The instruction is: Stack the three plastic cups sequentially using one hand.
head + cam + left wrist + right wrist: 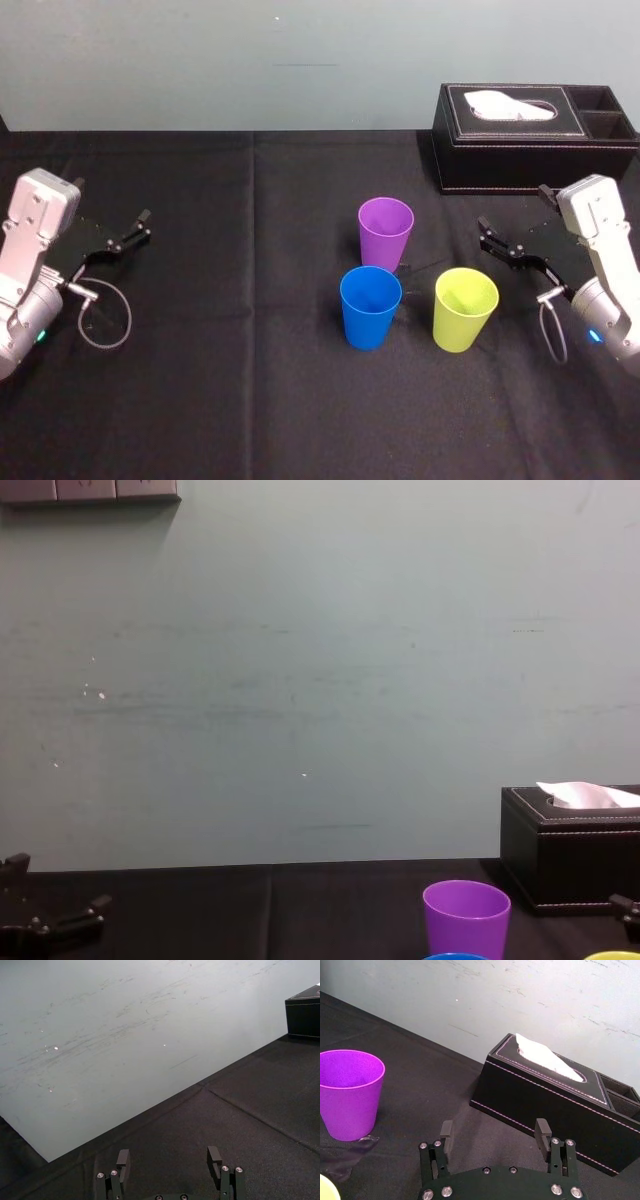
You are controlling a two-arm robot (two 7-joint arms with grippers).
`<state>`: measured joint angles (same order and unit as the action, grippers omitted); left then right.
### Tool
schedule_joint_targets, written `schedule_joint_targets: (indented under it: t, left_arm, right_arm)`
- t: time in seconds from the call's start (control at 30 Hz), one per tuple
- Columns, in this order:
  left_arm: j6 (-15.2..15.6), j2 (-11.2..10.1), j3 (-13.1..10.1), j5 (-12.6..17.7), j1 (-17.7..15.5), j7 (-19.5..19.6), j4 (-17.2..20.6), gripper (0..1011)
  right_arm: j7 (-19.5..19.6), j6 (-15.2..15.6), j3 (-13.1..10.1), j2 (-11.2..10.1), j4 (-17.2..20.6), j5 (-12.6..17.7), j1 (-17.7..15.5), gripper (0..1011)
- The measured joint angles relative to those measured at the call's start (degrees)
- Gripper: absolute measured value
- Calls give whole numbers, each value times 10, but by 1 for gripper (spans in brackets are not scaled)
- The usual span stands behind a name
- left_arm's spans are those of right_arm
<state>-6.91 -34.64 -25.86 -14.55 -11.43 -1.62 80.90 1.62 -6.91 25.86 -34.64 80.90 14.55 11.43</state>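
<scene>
Three cups upright, unstacked, on black cloth (220, 380) mid-table: purple cup (385, 232) farthest back, blue cup (370, 306) just in front of it, yellow-green cup (465, 309) beside blue one toward robot's right, gap between them. Right claw (487, 236) near yellow-green cup, on its right side, fingers spread, holding nothing. Left claw (138, 228) at table's left, well apart from cups, fingers likewise spread, empty. Black tissue box (530, 140) at back right
</scene>
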Motion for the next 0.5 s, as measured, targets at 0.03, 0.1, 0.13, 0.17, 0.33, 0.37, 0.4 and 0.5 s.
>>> schedule_joint_targets:
  t: [0.03,0.1,0.13,0.17,0.33,0.37,0.4,0.5]
  left_arm:
    - [0,0,0,0,0,0,0,1011]
    - [0,0,0,0,0,0,0,1011]
    - [0,0,0,0,0,0,0,1011]
    - [0,0,0,0,0,0,0,1011]
    - [0,0,0,0,0,0,0,1011]
    - [0,0,0,0,0,0,0,1011]
    - [0,0,0,0,0,0,0,1011]
    - [0,0,0,0,0,0,0,1011]
  right_arm:
    - [0,0,0,0,0,0,0,1000]
    - [0,0,0,0,0,0,0,1000]
    - [0,0,0,0,0,0,0,1000]
    - [0,0,0,0,0,0,0,1000]
    - [-2,-6,-9,3,0,1,-4,1000]
    - [-3,-7,-12,3,1,3,-5,1000]
    - [-4,-8,-15,3,2,4,-7,1000]
    - [-9,-8,-32,0,19,17,-24,1000]
